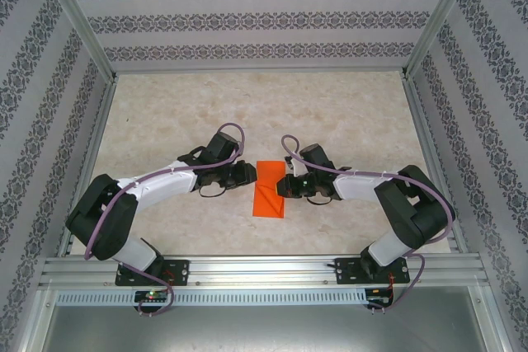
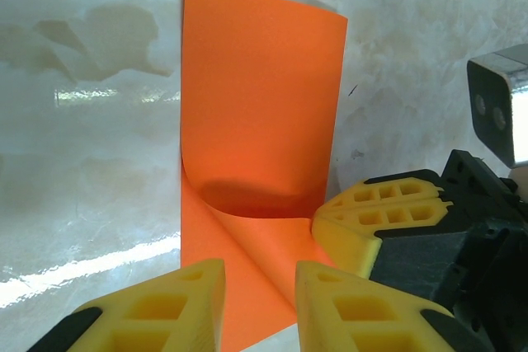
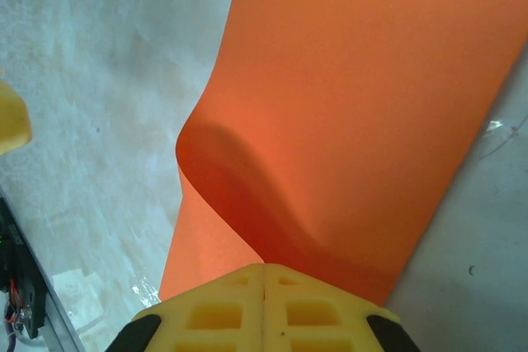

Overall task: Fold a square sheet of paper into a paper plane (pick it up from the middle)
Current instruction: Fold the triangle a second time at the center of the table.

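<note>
Orange sheet [image 1: 270,190] sits folded into a strip on the table [image 1: 330,113] up top, both arms bent low and reaching inward, left gripper [image 1: 247,174] at one long edge and right gripper [image 1: 286,186] at the other. Left wrist cam: left gripper [image 2: 260,274] has its fingers spread with nothing pinched, the sheet [image 2: 260,96] straight ahead, and the right gripper [image 2: 330,222] just off to its right. Right wrist cam: right gripper [image 3: 264,274] is clamped on the sheet [image 3: 363,96], whose top layer curls up right in front of its fingertips.

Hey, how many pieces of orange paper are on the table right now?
1. The orange sheet lies mid-table, folded over on itself; the right tool pinches its edge. Another sheet underneath could be hidden.
</note>
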Robot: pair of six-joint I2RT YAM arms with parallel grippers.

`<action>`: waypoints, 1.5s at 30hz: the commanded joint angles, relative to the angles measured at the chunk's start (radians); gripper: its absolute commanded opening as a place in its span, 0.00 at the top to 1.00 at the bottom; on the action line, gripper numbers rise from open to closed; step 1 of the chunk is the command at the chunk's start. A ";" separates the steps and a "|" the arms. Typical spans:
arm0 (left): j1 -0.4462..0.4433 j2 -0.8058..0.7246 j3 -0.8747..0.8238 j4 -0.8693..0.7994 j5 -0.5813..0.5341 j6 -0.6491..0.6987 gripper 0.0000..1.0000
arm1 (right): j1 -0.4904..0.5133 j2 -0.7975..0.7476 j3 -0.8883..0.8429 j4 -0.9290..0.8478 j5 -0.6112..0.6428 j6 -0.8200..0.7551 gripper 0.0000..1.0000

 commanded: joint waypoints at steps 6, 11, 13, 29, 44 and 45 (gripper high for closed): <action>-0.014 -0.007 0.018 0.039 0.013 0.011 0.70 | -0.011 0.016 0.023 -0.002 -0.016 -0.022 0.94; -0.014 -0.005 0.023 0.028 0.006 0.018 0.70 | -0.011 0.014 0.006 0.018 -0.011 -0.011 0.94; -0.014 -0.007 0.020 0.027 0.001 0.018 0.70 | -0.012 0.016 0.007 0.017 -0.013 -0.015 0.93; -0.014 -0.008 0.023 0.013 -0.010 0.014 0.70 | -0.025 0.030 0.029 -0.005 -0.026 -0.050 0.92; -0.017 0.009 0.020 0.026 0.007 0.017 0.71 | -0.031 0.082 0.075 -0.046 -0.047 -0.092 0.92; -0.018 0.009 0.022 0.024 0.007 0.017 0.70 | -0.032 0.084 0.076 -0.048 -0.047 -0.094 0.92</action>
